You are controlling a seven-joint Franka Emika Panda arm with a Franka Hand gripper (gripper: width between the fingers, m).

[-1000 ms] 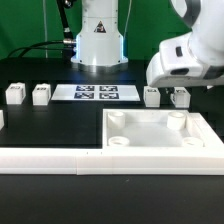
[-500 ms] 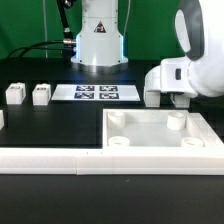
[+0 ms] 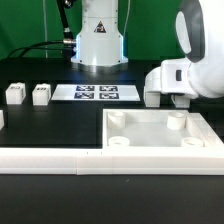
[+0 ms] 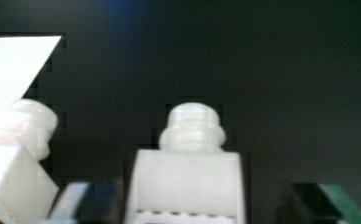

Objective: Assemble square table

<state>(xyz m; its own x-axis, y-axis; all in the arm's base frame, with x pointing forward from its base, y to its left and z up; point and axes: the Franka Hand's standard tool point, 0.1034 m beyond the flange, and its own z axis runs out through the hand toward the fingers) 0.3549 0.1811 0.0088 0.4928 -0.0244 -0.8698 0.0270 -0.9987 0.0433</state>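
Observation:
The white square table top (image 3: 150,133), with a raised rim and round corner sockets, lies at the exterior view's right. Two small white legs (image 3: 14,95) (image 3: 41,95) stand at the far left. My gripper (image 3: 178,97) is lowered just behind the top's far right edge and partly hides the legs there. In the wrist view, my gripper (image 4: 203,205) is open. One white leg (image 4: 187,170) with a rounded peg end stands between its dark fingers (image 4: 84,200), with gaps on both sides. Another leg (image 4: 17,150) stands beside it.
The marker board (image 3: 95,93) lies behind the middle. A long white low rail (image 3: 50,158) runs along the front. The robot base (image 3: 97,40) stands at the back. A flat white corner (image 4: 17,65) shows in the wrist view.
Over the last second my gripper came down, partly covering the two legs behind the table top. It has not moved in the last half second.

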